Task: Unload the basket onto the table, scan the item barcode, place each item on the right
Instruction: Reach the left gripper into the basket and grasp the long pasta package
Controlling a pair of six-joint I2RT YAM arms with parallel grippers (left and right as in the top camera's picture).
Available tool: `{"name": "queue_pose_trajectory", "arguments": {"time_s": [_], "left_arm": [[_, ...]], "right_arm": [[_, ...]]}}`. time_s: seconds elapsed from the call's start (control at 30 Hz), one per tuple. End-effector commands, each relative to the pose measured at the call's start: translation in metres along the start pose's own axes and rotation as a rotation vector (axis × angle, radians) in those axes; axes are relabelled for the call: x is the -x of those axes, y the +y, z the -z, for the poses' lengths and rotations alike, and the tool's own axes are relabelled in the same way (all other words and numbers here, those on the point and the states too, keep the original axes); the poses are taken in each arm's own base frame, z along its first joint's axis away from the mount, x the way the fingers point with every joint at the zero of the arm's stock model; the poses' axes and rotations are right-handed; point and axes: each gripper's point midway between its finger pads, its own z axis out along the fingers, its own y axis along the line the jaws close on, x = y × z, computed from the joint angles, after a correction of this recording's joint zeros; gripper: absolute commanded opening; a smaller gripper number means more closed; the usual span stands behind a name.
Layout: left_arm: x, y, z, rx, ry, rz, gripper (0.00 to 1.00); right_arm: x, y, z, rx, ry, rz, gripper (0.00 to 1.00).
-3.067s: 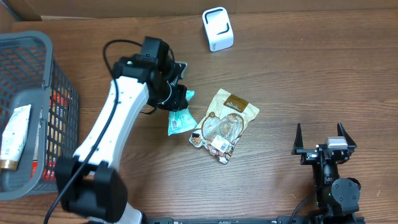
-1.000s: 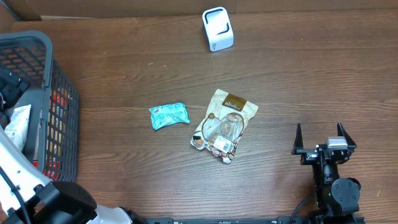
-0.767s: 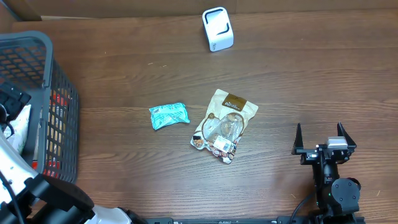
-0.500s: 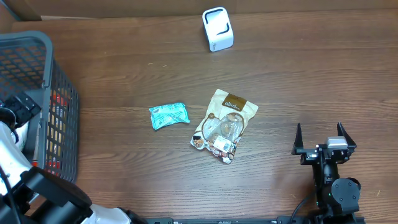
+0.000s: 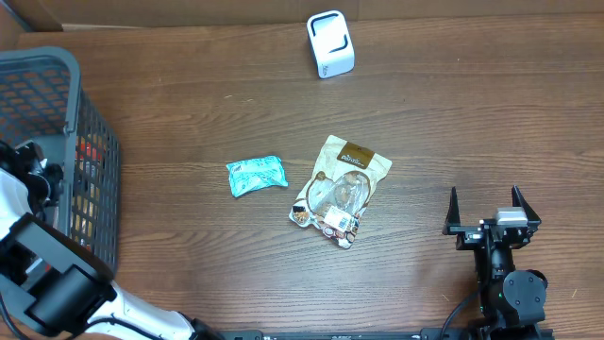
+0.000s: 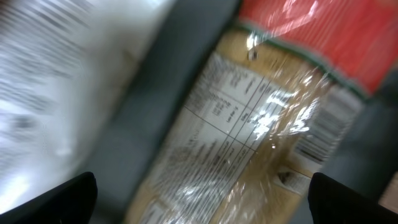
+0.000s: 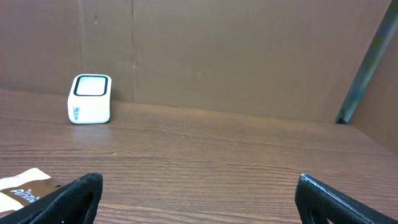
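Teal foil packet point(image 5: 257, 175) lies released on the wooden worktop point(image 5: 453, 113); left fingers point(image 6: 56, 202), wide, have moved into the nine-o'clock grey mesh basket point(image 5: 94, 161) for another item.

even bright light, left wrist view motion-blurred, glare on plastic wrapper point(image 6: 273, 124)

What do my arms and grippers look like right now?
The left arm has white shells, black joints and a thin black cable; the left gripper is black. The right arm is all black; the right gripper has two pointed fingers and a small grey block.
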Motion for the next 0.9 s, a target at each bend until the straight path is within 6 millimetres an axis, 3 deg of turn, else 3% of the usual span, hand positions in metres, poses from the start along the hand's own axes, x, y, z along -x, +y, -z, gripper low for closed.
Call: {"name": "queue_pose_trajectory", "arguments": {"time_s": [0.0, 0.23, 0.5, 0.73, 0.8, 0.87], "left_arm": [[-0.011, -0.018, -0.021, -0.103, 0.041, -0.066, 0.99], [-0.029, -0.026, -0.045, -0.151, 0.109, -0.085, 1.00], [-0.036, -0.018, -0.049, -0.105, 0.137, -0.093, 0.90], [-0.052, -0.020, -0.067, -0.107, 0.156, -0.091, 0.90], [-0.054, -0.020, -0.070, -0.105, 0.158, -0.091, 0.84], [-0.054, -0.020, -0.071, -0.105, 0.158, -0.091, 0.70]], "right_arm": [[-0.001, -0.001, 0.000, -0.007, -0.004, 0.000, 1.00], [-0.001, -0.001, 0.000, -0.007, -0.004, -0.001, 1.00], [-0.002, -0.001, 0.000, -0.007, -0.004, 0.000, 1.00], [-0.001, -0.001, 0.000, -0.007, -0.004, -0.001, 1.00], [-0.001, -0.001, 0.000, -0.007, -0.004, 0.000, 1.00], [-0.001, -0.001, 0.000, -0.007, -0.004, 0.000, 1.00]]}}
